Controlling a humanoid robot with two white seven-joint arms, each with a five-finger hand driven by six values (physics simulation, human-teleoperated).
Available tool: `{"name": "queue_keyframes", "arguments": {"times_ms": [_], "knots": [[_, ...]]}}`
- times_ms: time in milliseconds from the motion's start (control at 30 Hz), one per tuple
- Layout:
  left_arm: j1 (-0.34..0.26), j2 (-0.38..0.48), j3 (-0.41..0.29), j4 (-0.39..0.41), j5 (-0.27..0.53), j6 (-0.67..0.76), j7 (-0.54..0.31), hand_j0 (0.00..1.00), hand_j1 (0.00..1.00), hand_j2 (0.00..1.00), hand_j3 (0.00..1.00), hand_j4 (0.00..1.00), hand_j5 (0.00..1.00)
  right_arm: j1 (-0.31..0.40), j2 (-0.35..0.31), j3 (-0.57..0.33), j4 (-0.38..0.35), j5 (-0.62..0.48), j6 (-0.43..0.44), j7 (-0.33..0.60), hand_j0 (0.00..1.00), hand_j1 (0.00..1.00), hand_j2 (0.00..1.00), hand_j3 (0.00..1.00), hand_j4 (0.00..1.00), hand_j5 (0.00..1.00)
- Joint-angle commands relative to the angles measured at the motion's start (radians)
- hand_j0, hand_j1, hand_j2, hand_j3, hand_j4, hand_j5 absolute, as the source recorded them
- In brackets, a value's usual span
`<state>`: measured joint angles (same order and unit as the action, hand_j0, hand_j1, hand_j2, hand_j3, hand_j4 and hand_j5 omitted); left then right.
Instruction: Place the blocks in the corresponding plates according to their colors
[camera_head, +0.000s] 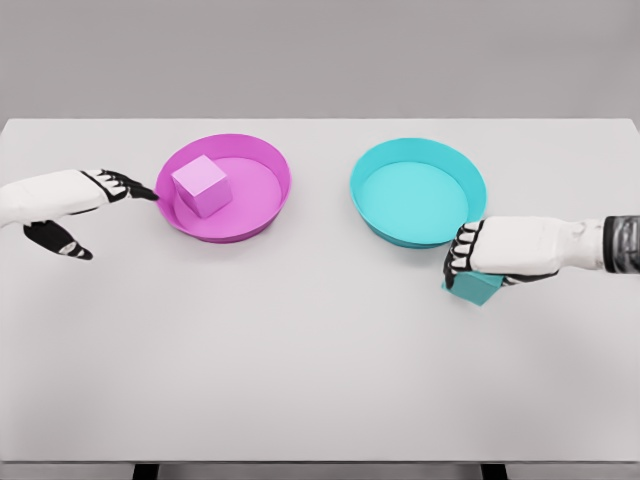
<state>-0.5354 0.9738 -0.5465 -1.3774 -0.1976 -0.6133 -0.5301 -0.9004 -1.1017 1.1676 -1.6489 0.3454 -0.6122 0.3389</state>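
Colour sorting looks half done on the flat white table (300, 380): the pale pink cube-shaped block (199, 185) already sits inside the round magenta shallow-rimmed plate (272, 165), resting on the plate's floor toward its left side, which is where the task wants it. The left hand (95, 205), white with black finger segments, lies just outside that plate's left rim with its fingers extended and loose and its thumb dropped low, holding nothing; that pose suits a hand which has no more business with the pink block and is clear of the rim so as not to knock it. The other half of the job is on the right. The teal cube-shaped block (473, 289) is on the table just beside the near right edge of the round cyan shallow-rimmed plate (370, 190), outside it, and the plate itself holds nothing. The right hand (490, 258) covers the block from above, fingers curled down over its left face, so only the block's lower part shows. I judge the hand is gripping it, since the fingers wrap closely around it. The likely next need is a lift high enough to clear the cyan rim, then a short carry up and to the left.
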Motion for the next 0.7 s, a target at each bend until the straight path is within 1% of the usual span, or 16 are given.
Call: {"name": "queue_keyframes", "arguments": {"times_ms": [0, 67, 100, 200, 333, 467, 533, 600, 667], "knots": [[0.0, -0.003, 0.003, 0.012, 0.009, 0.002, -0.001, 1.0, 1.0, 1.0, 1.0, 1.0, 1.0, 0.0, -0.012, -0.006, -0.008, -0.016, 0.001, -0.001, 0.56, 0.56, 0.56, 0.56, 0.56, 0.56], [0.006, -0.003, 0.002, 0.014, 0.009, 0.002, -0.002, 1.0, 1.0, 1.0, 1.0, 1.0, 1.0, -0.005, -0.021, -0.006, -0.022, -0.017, 0.001, -0.001, 0.56, 0.56, 0.56, 0.56, 0.56, 0.56], [0.006, -0.003, 0.002, 0.02, 0.009, 0.002, -0.002, 1.0, 1.0, 1.0, 1.0, 1.0, 1.0, -0.006, -0.024, -0.009, -0.025, -0.037, 0.001, -0.001, 0.56, 0.56, 0.56, 0.56, 0.56, 0.56], [0.005, -0.003, 0.002, 0.023, 0.009, 0.002, -0.002, 1.0, 1.0, 1.0, 1.0, 1.0, 1.0, -0.012, -0.052, -0.04, -0.031, -0.054, 0.001, -0.001, 0.56, 0.56, 0.56, 0.56, 0.56, 0.56], [0.006, -0.003, 0.0, 0.023, 0.009, 0.002, -0.002, 1.0, 1.0, 1.0, 1.0, 1.0, 1.0, -0.023, -0.053, -0.049, -0.029, -0.06, 0.001, -0.001, 0.55, 0.55, 0.55, 0.55, 0.55, 0.55], [0.006, -0.004, -0.001, 0.023, 0.007, 0.002, -0.002, 1.0, 1.0, 1.0, 1.0, 1.0, 1.0, -0.061, -0.037, -0.048, -0.023, -0.075, 0.001, 0.0, 0.55, 0.55, 0.55, 0.55, 0.55, 0.55], [0.006, -0.004, -0.001, 0.023, 0.007, 0.002, -0.002, 1.0, 1.0, 1.0, 1.0, 1.0, 1.0, -0.067, -0.017, -0.048, -0.014, -0.075, 0.001, 0.0, 0.55, 0.55, 0.55, 0.55, 0.55, 0.55], [0.006, -0.004, -0.001, 0.023, 0.007, 0.002, -0.002, 1.0, 1.0, 1.0, 1.0, 1.0, 1.0, -0.091, 0.003, -0.048, -0.002, -0.077, 0.001, 0.0, 0.55, 0.55, 0.55, 0.55, 0.55, 0.55], [0.006, -0.006, -0.001, 0.023, 0.007, 0.002, -0.001, 1.0, 1.0, 1.0, 1.0, 1.0, 1.0, -0.092, 0.025, -0.048, 0.027, -0.08, 0.001, 0.008, 0.55, 0.55, 0.55, 0.55, 0.55, 0.55]]}}
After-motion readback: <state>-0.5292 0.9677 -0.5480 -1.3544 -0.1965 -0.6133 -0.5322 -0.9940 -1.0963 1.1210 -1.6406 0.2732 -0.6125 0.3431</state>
